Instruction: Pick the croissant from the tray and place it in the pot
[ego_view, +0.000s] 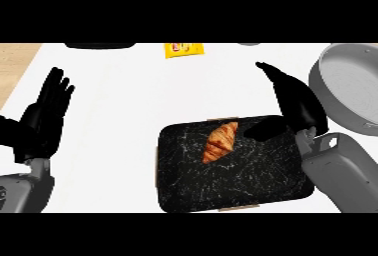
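Flanking croissant (220, 141): right hand (295, 102), left hand

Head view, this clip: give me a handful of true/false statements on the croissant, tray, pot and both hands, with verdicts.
1. The croissant lies on the black tray. True.
2. The croissant is already in the pot. False: the grey pot at the right edge shows nothing inside it.
3. The right hand is at the tray's upper right corner, its thumb over the tray beside the croissant. True.
4. The right hand's fingers are curled round the croissant. False: they are straight, and the croissant lies free.
5. The left hand rests open at the left edge. True.
6. The yellow packet sits on the tray. False: it lies on the counter at the top.
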